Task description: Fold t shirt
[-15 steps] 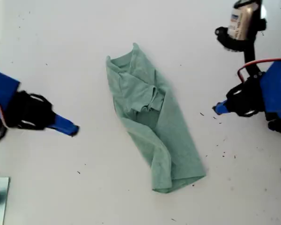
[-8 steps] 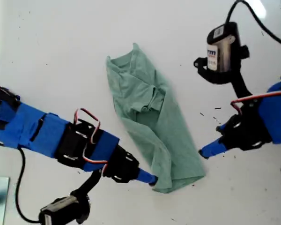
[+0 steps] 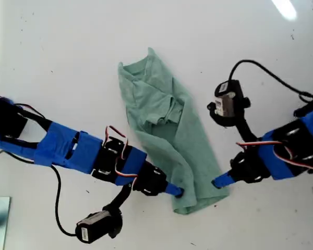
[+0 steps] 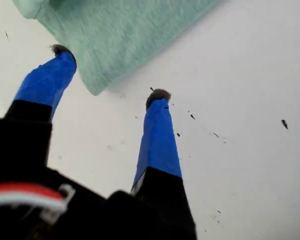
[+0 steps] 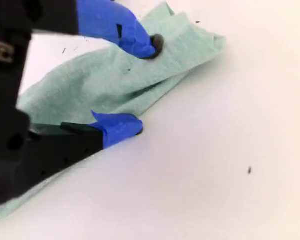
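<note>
Straddling t shirt (image 5: 115,75) hem – my second end effector (image 5: 140,85), open.

Pale sage-green t shirt (image 3: 169,130), white table (image 3: 68,62), blue-taped pincer fingers (image 4: 157,135).

A pale sage-green t shirt (image 3: 169,133) lies bunched into a long, loosely folded strip on the white desk (image 3: 68,57), running diagonally from its round neck, toward the exterior view's upper left, to its hem at the lower right. A short sleeve sits crumpled across the middle, and one long edge is rolled over.
</note>
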